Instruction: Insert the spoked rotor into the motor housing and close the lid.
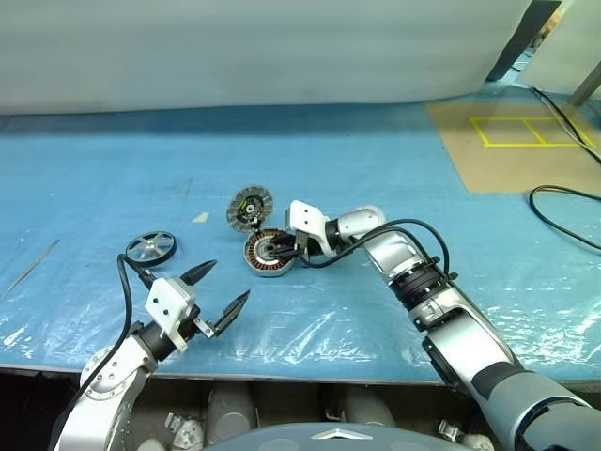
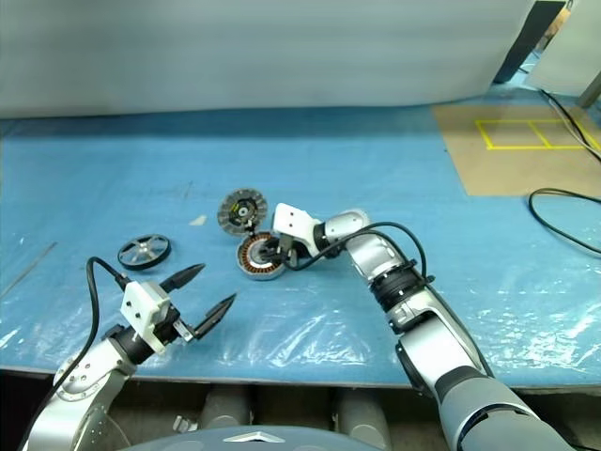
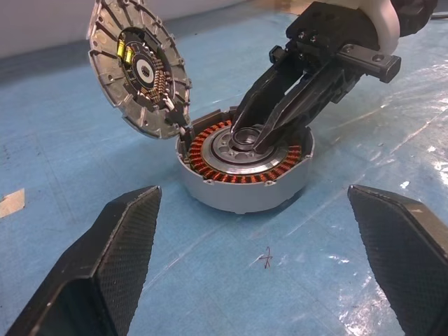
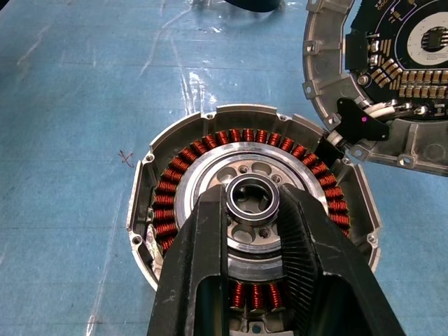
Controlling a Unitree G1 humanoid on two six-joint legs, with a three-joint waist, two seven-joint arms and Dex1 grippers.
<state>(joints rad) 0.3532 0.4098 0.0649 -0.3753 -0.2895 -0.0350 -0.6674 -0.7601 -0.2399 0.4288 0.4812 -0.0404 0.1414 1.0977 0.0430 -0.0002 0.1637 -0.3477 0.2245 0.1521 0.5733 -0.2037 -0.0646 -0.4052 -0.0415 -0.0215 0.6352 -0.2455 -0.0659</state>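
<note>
The motor housing [image 1: 267, 254], a silver puck with a ring of copper windings, lies mid-table on the blue sheet. My right gripper [image 4: 253, 199] reaches in from the right, its fingers closed on either side of the housing's central hub ring. The lid [image 1: 250, 208], a ribbed grey disc, stands tilted against the housing's far-left rim, its inner circuit side showing and short wires running to the housing. The spoked rotor [image 1: 151, 247] lies flat to the left, apart from both grippers. My left gripper [image 1: 228, 280] hangs open and empty near the front edge, pointing at the housing.
The table is covered in wrinkled blue plastic sheet [image 1: 376, 169]. A brown board with yellow tape lines [image 1: 516, 141] and a black cable [image 1: 563, 202] lie at the far right. A small scrap of tape [image 1: 200, 218] sits left of the lid.
</note>
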